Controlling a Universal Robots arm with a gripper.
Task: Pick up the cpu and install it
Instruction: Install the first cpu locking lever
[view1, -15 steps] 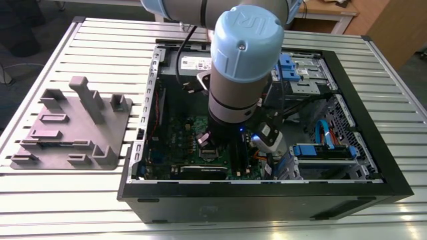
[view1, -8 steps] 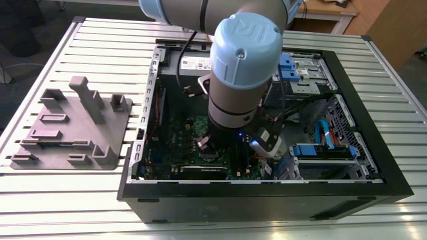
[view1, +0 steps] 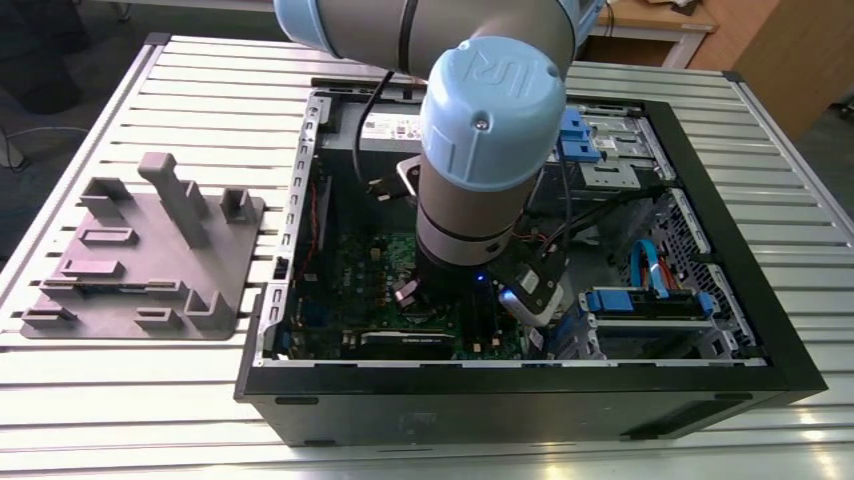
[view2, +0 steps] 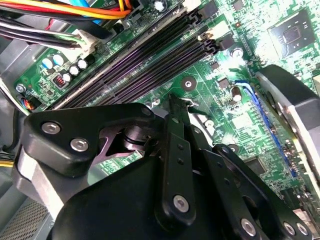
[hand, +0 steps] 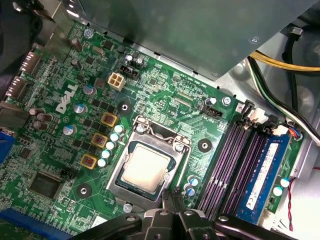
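The cpu (hand: 146, 167) is lying flat in the motherboard socket (hand: 116, 176), beside the purple memory slots (hand: 235, 165) on the green motherboard (hand: 165, 95). The gripper (hand: 170, 196) is hovering just past the socket's edge nearest those slots, its fingers seemingly pressed together and gripping nothing

The cpu (hand: 145, 167) has a pale, matt brushed-metal top inside a shiny metal socket frame (hand: 116, 169). The end effector (hand: 172, 200) is matt black plastic with bright screws. The surface (view1: 160, 90) is ribbed, pale metal.
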